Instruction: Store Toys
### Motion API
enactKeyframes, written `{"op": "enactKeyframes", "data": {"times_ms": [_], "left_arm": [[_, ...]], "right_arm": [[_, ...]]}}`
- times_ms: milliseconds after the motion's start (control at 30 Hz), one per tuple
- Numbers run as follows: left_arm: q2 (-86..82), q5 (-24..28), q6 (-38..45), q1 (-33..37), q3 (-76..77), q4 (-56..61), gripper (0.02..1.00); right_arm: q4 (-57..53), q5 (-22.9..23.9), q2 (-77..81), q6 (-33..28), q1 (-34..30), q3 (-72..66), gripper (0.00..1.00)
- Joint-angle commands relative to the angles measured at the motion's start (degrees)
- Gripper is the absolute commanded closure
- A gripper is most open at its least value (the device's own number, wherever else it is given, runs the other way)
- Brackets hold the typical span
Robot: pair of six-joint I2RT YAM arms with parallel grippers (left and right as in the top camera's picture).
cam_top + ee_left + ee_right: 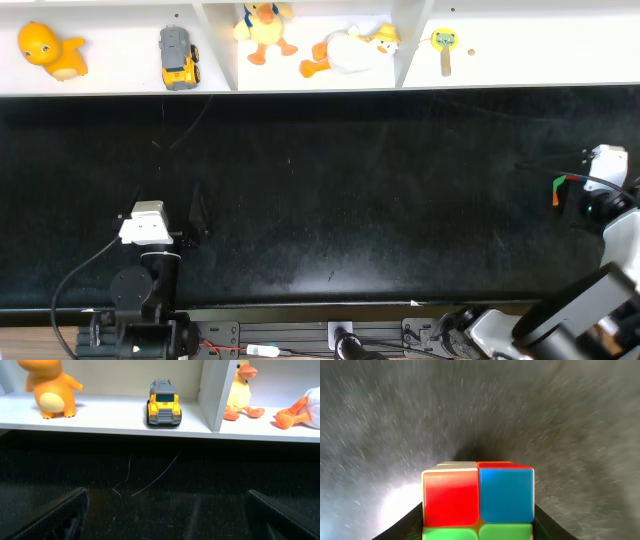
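Observation:
A multicoloured puzzle cube [477,500], with red, blue and green faces showing, sits between the dark fingers of my right gripper [477,532], which is shut on it. From above the cube [557,190] shows at the mat's far right edge, with the right gripper [572,200] around it. My left gripper [197,222] stands open and holds nothing, raised over the mat at the near left. Its fingers [55,515] are spread wide and face the shelf. On the white shelf [320,82] are an orange figure [52,50], a yellow truck [178,58], a yellow duck [265,28] and a white duck [350,50].
A small green and yellow toy [444,45] lies in the shelf's right compartment. White dividers [215,395] split the shelf into compartments. The black mat [340,190] spreads between the arms and the shelf. Cables trail along the near edge.

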Motion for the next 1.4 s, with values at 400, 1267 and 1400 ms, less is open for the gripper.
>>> {"op": "enactKeyframes", "data": {"times_ms": [400,1267,1400], "left_arm": [[-0.7,0.57,-1.05,-0.37,-0.11,-0.11,0.02],[-0.7,0.55,-1.05,-0.37,-0.11,-0.11,0.02],[-0.7,0.55,-1.05,-0.37,-0.11,-0.09,0.02]], "right_arm": [[6.12,-1.44,-3.1,17.14,13.55,10.69,0.505],[5.6,-1.44,19.5,26.25,22.75,35.58,0.003],[2.71,-1.38,17.84,26.64,22.75,35.41,0.005]]}}
